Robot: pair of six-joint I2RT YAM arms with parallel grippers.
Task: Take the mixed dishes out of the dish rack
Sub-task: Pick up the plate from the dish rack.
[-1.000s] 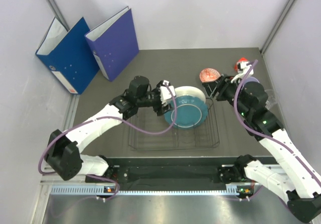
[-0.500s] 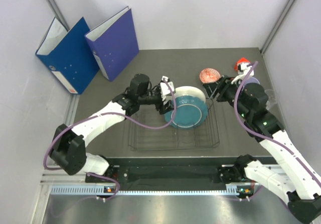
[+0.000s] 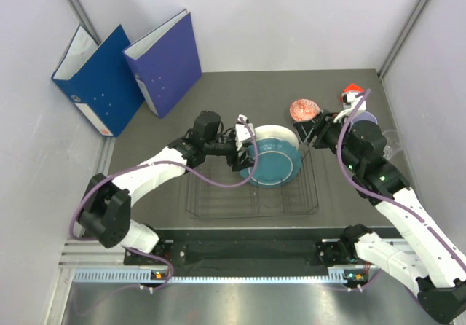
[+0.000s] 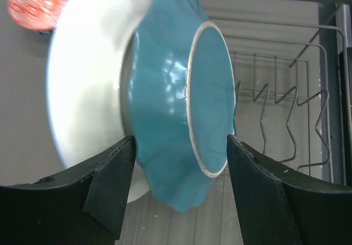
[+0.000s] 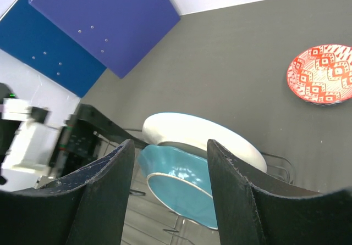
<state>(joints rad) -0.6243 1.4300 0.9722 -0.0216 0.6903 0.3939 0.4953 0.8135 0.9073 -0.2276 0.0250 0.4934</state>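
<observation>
Just two plates point(image 3: 275, 163), one bowl point(image 3: 304, 109)

Left gripper point(image 4: 180, 146) holding jaws wide, dark fingers point(image 4: 113, 187) flanking lower part of teal plate point(image 4: 181, 113); contact not clear. Teal plate standing on edge, white plate point(image 4: 88, 91) sitting close behind. Red-patterned bowl point(image 4: 38, 3) showing top left. Dish rack point(image 4: 275, 129) wires running at right.

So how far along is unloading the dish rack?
Done: the red bowl sits on the table beyond the rack. In hand: the left gripper is open, straddling the teal plate, not gripping yet. Left: the teal plate and the white plate behind it both stand in the rack. The right gripper hovers open near them.
</observation>
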